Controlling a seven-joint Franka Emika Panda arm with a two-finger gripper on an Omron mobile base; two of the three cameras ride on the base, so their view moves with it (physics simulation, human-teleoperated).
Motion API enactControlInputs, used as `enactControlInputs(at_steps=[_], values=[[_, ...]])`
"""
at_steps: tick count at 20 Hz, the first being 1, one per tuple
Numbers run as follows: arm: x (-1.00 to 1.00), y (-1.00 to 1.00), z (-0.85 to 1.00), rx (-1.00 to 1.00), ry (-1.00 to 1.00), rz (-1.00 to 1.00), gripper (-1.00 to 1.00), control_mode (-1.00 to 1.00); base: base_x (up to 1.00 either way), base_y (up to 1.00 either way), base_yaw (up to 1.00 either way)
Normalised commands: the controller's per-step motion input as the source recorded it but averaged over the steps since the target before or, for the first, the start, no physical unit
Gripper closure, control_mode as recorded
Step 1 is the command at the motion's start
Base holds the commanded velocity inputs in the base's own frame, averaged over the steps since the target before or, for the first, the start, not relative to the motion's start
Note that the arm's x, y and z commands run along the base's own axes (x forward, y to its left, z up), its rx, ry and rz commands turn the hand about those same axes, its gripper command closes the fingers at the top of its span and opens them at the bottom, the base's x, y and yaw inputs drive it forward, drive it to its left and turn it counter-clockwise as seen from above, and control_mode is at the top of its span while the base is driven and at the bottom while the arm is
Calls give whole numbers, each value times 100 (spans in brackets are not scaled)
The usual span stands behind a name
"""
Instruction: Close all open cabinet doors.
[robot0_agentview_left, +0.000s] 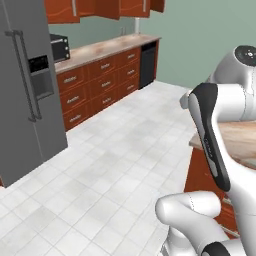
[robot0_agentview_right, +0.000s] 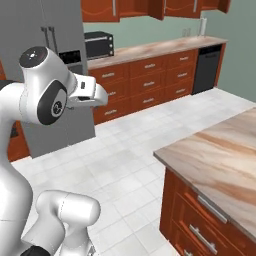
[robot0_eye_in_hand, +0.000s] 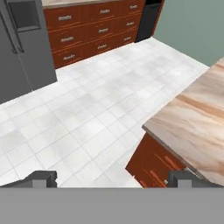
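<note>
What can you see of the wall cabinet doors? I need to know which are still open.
The cabinet doors are reddish-brown wood with grey vertical bar handles, hung above the counter along the far wall. The frames cut off all but their lower ends. In both base views one door swings out from the row, so it looks open. The arched panels are barely visible.

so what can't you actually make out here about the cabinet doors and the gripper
- Cabinet doors: the top edge of the left base view cuts them, leaving just their lower parts. One juts out in the right base view, but which ones are open is uncertain.
- Gripper: the hand view shows the fingertips far apart, nothing between.
- Fridge: its top is cut off.
</note>
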Motion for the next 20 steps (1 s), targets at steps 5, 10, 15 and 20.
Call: enactControlInputs(at_steps=[5,10,15,20], values=[[0,0,0,0,0,0,-100,100,80,31,-24],[0,0,0,0,0,0,-100,100,80,30,-24],[0,0,0,0,0,0,-100,100,80,29,-24],[0,0,0,0,0,0,-100,100,80,29,-24]])
